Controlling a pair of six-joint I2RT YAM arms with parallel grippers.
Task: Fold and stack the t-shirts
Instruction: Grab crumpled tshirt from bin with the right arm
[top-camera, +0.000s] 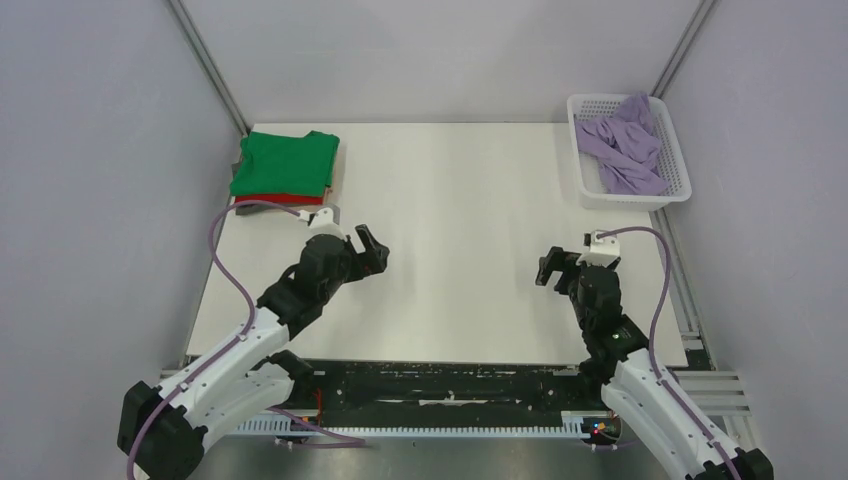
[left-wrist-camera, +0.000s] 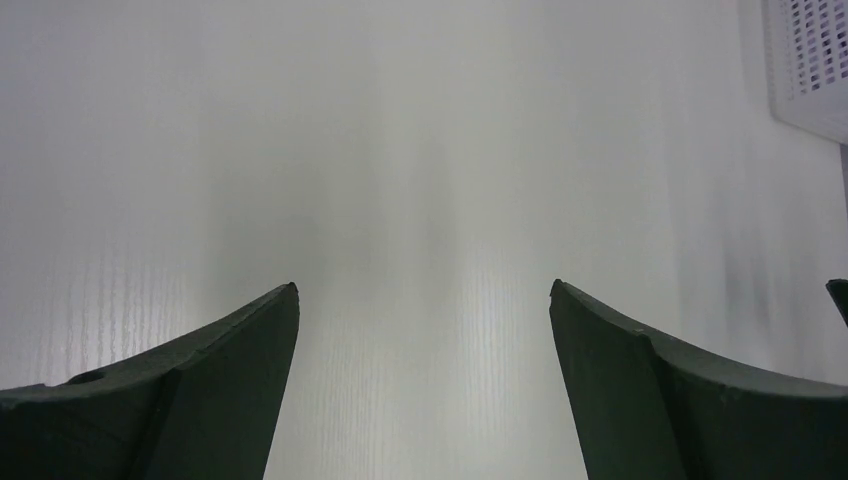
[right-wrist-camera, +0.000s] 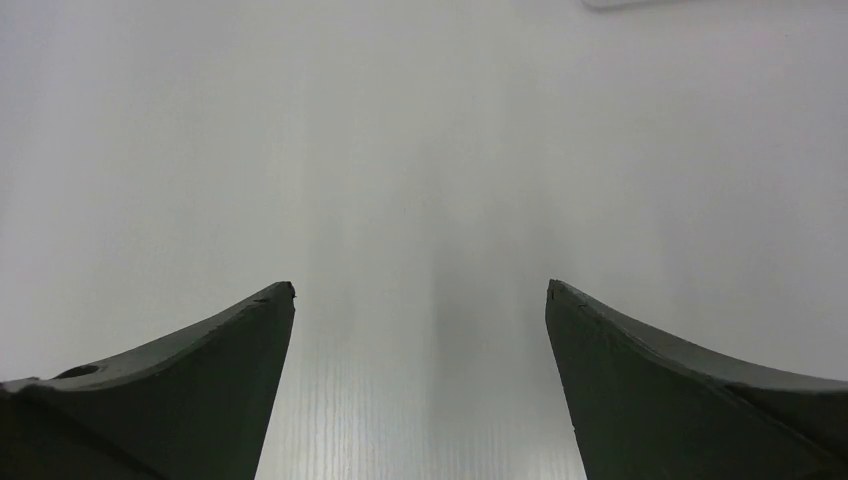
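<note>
A folded green t-shirt (top-camera: 285, 163) lies on top of a stack at the table's far left corner, with a red t-shirt (top-camera: 280, 199) showing under its near edge and a dark greyish edge (top-camera: 330, 213) below that. A lilac t-shirt (top-camera: 628, 146) lies crumpled in the white mesh basket (top-camera: 682, 186) at the far right. My left gripper (top-camera: 373, 247) is open and empty, over bare table near the stack. My right gripper (top-camera: 550, 268) is open and empty, over bare table at the right. Both wrist views show spread fingers over bare table, left (left-wrist-camera: 424, 288) and right (right-wrist-camera: 420, 288).
The white table (top-camera: 450, 240) is enclosed by grey walls at left, right and back. A corner of the basket (left-wrist-camera: 810, 70) shows at the top right of the left wrist view. A black rail runs along the table's near edge (top-camera: 450, 385).
</note>
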